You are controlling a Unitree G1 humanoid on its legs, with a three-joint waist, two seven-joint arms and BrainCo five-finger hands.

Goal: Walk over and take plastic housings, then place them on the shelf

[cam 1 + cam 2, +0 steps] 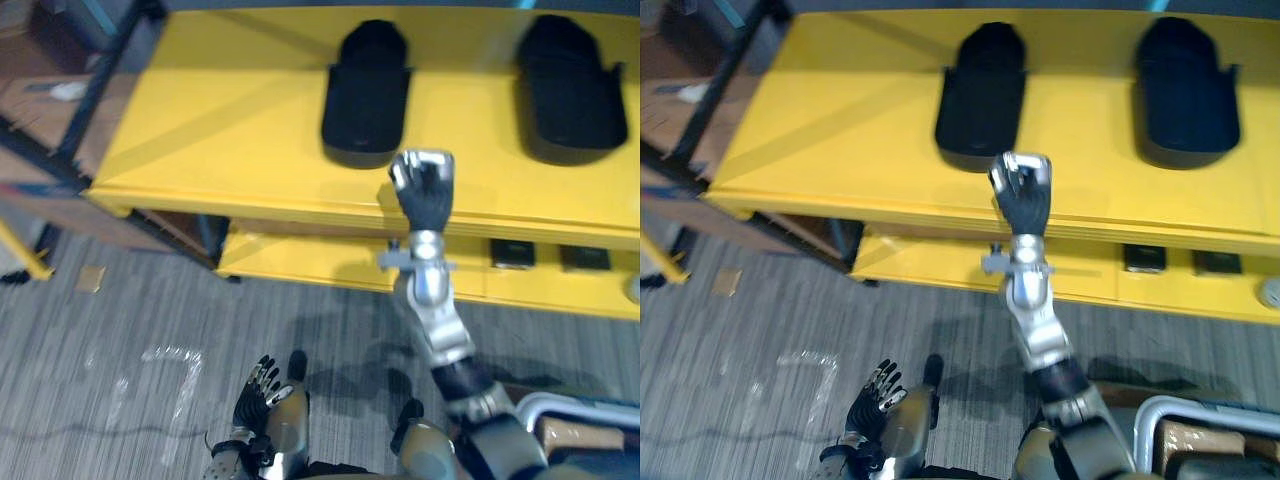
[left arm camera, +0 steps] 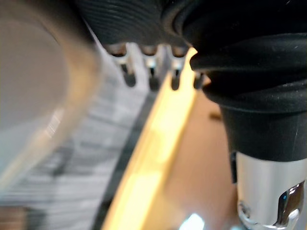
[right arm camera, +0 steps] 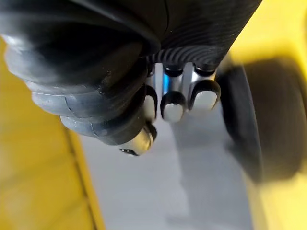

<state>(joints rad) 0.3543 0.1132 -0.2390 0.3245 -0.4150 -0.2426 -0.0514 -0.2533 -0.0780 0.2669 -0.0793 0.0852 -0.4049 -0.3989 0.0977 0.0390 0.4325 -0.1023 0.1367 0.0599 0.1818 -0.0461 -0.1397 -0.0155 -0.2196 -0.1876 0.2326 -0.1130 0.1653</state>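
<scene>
Two black plastic housings lie on the top board of a yellow shelf (image 1: pixel 230 130), one in the middle (image 1: pixel 367 95) and one to the right (image 1: pixel 570 90). My right hand (image 1: pixel 424 195) is raised at the shelf's front edge, just in front of the middle housing and apart from it. Its fingers (image 3: pixel 173 103) are curled and hold nothing, and a dark housing (image 3: pixel 268 129) shows past them. My left hand (image 1: pixel 262 395) hangs low over the grey floor, with its fingers (image 2: pixel 151 76) straight and empty.
Two small black items (image 1: pixel 512 253) (image 1: pixel 585 259) sit on the shelf's lower board. A dark metal rack (image 1: pixel 90 90) stands at the left. A cardboard scrap (image 1: pixel 90 278) lies on the carpet. A white-railed cart (image 1: pixel 560 410) is at the lower right.
</scene>
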